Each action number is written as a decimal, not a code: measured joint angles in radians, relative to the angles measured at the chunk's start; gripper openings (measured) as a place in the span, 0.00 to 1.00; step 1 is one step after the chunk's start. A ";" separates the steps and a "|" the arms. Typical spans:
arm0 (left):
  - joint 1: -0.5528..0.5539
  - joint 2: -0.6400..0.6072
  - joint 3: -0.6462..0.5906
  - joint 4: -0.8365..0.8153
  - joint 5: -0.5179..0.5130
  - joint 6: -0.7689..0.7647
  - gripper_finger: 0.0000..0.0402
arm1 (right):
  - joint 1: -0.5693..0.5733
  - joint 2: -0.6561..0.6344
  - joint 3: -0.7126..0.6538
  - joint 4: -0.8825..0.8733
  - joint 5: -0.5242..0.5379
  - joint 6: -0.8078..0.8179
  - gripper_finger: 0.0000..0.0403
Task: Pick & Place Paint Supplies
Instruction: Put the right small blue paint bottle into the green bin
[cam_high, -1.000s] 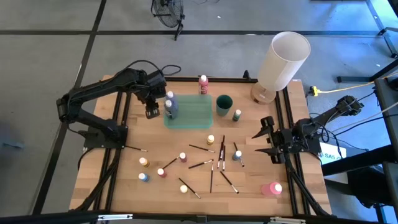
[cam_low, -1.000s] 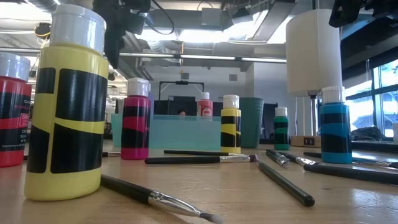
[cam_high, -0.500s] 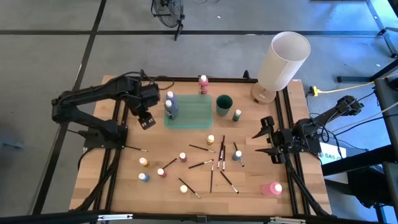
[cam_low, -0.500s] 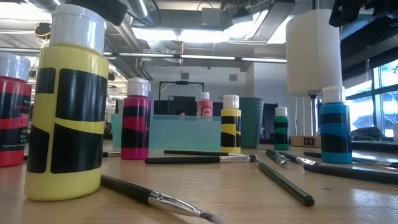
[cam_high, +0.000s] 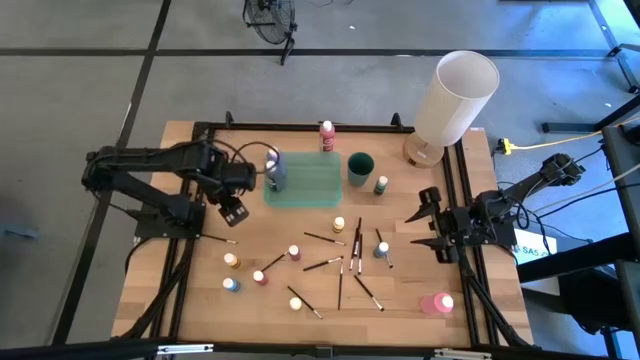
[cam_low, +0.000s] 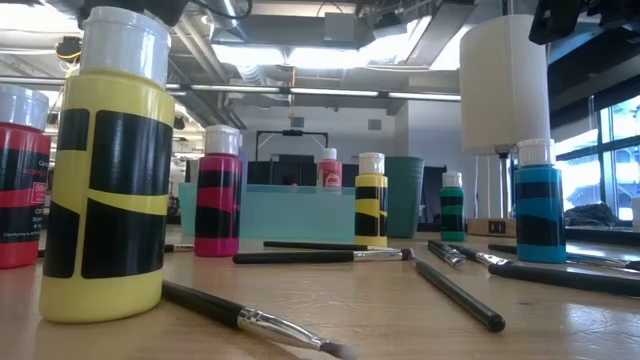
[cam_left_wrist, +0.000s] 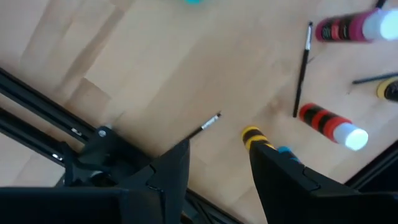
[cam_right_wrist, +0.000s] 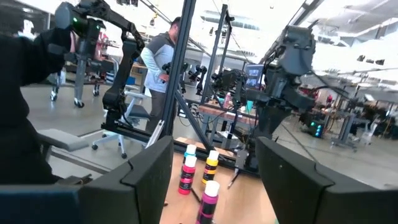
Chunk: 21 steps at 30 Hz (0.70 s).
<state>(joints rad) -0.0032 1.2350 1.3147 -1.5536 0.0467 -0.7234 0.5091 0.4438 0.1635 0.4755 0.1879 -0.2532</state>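
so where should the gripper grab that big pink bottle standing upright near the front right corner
Grip the big pink bottle across the middle of its body, coming straight down from above. It stands upright on the table, white cap pointing up, so the round sides are exposed to fingers closing across its width. Nothing crowds it; the nearest brush lies well clear. The right gripper is closest, probably the easier reach.

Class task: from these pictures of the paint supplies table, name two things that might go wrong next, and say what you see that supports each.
1. The left tool, open and empty, hangs close to the two bottles standing in the teal tray; a careless swing may topple them.
2. The brushes lie crossed among upright small bottles, so grasping one may drag another or knock over a bottle.
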 joint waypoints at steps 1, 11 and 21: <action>-0.021 0.000 0.000 0.000 0.000 -0.013 0.41 | 0.000 0.000 0.000 0.000 0.000 -0.014 0.57; -0.185 0.000 0.000 0.000 -0.008 -0.275 0.41 | 0.000 0.000 0.000 0.014 0.028 -0.048 0.58; -0.303 0.000 0.000 0.000 -0.101 -0.427 0.40 | 0.000 0.000 0.000 0.074 0.028 -0.114 0.58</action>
<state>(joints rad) -0.3066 1.2354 1.3144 -1.5532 -0.0546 -1.1508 0.5092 0.4438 0.1637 0.5494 0.2161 -0.3676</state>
